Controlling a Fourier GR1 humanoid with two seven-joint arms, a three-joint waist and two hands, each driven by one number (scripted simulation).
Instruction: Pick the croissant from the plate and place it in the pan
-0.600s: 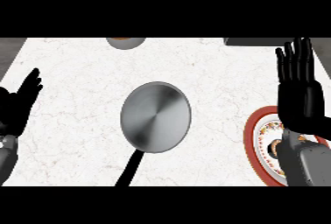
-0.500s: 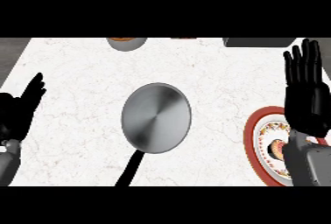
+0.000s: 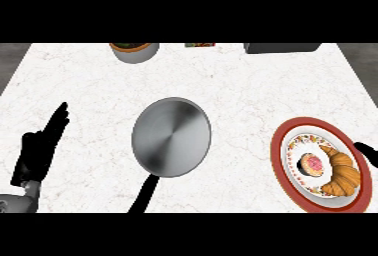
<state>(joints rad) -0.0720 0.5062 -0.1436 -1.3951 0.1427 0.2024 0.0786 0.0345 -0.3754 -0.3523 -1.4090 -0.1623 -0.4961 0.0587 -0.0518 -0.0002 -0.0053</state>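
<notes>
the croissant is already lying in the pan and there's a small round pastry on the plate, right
Not quite. The head view shows the croissant still on the plate, beside the small round pastry. The pan holds nothing.

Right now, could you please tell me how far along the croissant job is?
Nothing looks done: the golden croissant lies on the red-rimmed plate beside a small pink-topped pastry. Nothing is in hand; the left hand rests open, and the right hand barely shows. Grasping and moving it into the round steel pan remain.
</notes>
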